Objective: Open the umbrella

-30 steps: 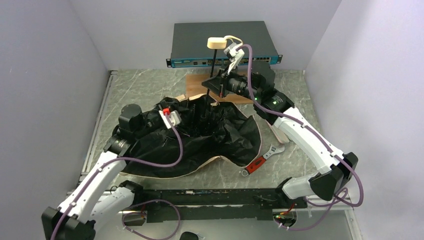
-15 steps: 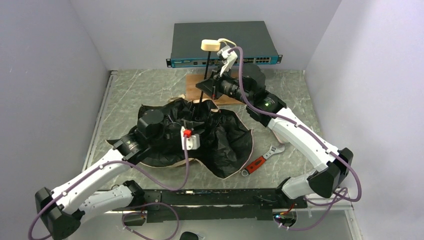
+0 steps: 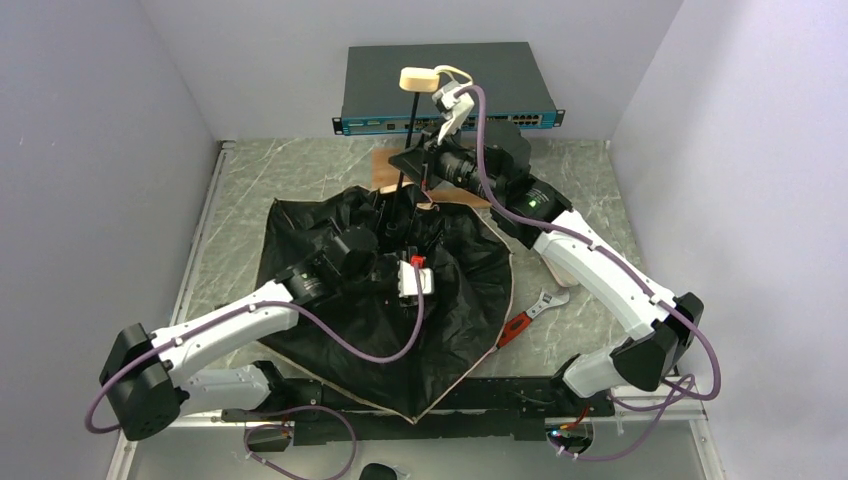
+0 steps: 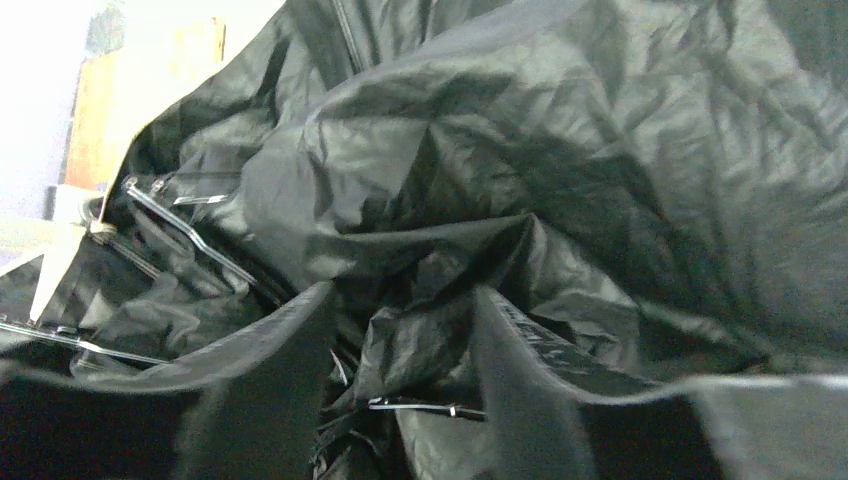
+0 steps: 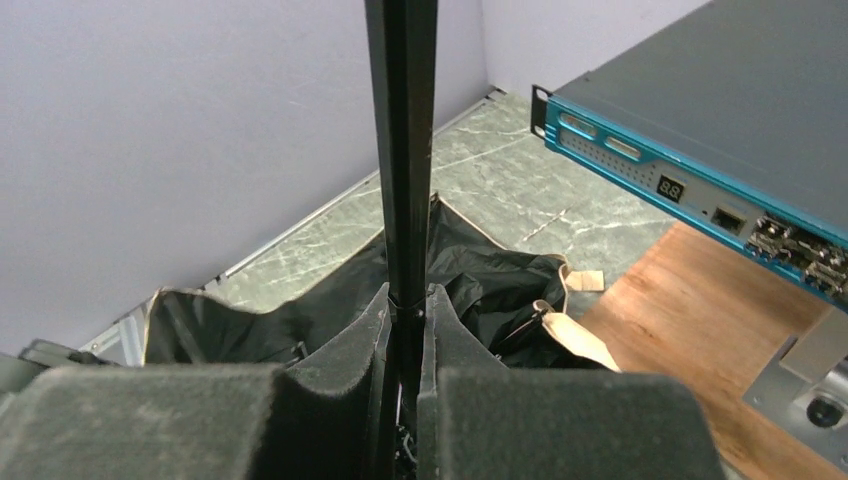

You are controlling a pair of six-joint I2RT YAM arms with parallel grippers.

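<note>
Umbrella: lies mid-table, canopy spread wide and upside down, black lining up; pale peach edge seen along the right and near rims.
Shaft: black, stood upright out of the canopy's centre, tilted slightly to the right in the top view.
Knob handle: cream, at the shaft's top end, seen in front of the network switch; a cream loop hangs off its right side.
R gripper: clamped on the shaft, pads pressed to both sides, approx. halfway betw. canopy and knob.
L gripper: lowered into the canopy near its centre, jaws apart; crumpled black fabric is seen in the gap. Whether any fabric is pinched can't be told.
Ribs: thin metal rods seen among the folds, left of the L fingers.
Table: grey marble-look top; canopy's near corner reaches over the near edge by the arm bases.
Wrench: red-handled, flat on the table, just beside the canopy's right rim.
Wood board: flat at the back, in front of the switch, partly covered by the canopy's far edge.
</note>
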